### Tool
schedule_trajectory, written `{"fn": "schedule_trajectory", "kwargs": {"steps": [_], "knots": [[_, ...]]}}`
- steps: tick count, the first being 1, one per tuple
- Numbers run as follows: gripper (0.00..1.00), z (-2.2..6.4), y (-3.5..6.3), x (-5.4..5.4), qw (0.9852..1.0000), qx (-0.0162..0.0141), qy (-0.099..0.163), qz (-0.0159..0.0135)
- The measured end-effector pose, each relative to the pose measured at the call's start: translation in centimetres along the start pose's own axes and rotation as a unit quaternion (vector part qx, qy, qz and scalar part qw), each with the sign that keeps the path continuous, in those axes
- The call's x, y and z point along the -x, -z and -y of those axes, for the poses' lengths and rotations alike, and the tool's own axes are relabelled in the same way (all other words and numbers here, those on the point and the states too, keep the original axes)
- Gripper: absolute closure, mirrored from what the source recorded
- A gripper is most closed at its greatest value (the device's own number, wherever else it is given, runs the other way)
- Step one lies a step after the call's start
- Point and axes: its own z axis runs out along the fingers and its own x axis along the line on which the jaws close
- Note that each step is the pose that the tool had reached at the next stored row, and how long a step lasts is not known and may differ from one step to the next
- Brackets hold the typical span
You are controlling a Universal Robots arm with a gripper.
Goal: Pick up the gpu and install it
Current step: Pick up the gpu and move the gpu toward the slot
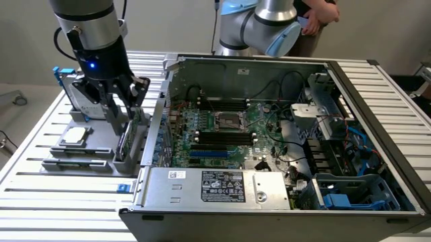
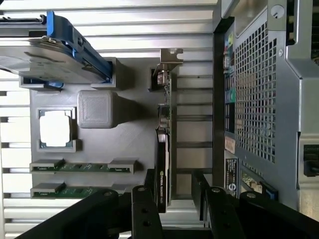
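The gpu [image 1: 126,137] stands on its edge in a slot of the grey parts holder [image 1: 84,162], on the exterior view's left of the open computer case [image 1: 269,126]. In the wrist view the gpu [image 2: 163,149] is a thin card with a black shroud and a silver end bracket [image 2: 170,59] at its far end. My gripper [image 1: 124,108] hangs straight over the card. It is open, with one finger on each side of the card's near end [image 2: 174,199]. The fingers [image 2: 144,209] are not pressed on the card.
The holder also carries a silver hard drive in a blue frame [image 1: 70,83], a processor [image 2: 56,128] and memory sticks [image 2: 79,167]. The case wall [image 2: 254,99] stands close beside the card. A person [image 1: 316,17] stands behind the table, next to the arm's blue-capped joint [image 1: 269,27].
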Motion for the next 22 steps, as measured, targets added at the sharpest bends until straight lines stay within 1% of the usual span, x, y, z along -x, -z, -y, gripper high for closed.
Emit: {"fn": "schedule_trajectory", "kwargs": {"steps": [5, 9, 14, 17, 22], "knots": [[0.58, -0.19, -0.92, -0.1, 1.0, 0.0, 0.0, 0.0], [0.58, -0.51, -1.67, -0.2, 1.0, 0.0, 0.0, 0.0], [0.58, -1.11, -2.63, -0.7, 1.0, 0.0, 0.0, 0.0], [0.58, -1.13, -3.18, -0.9, 1.0, 0.0, 0.001, 0.0], [0.58, -1.08, -4.08, -0.9, 1.0, -0.0001, 0.004, -0.0002]]}}
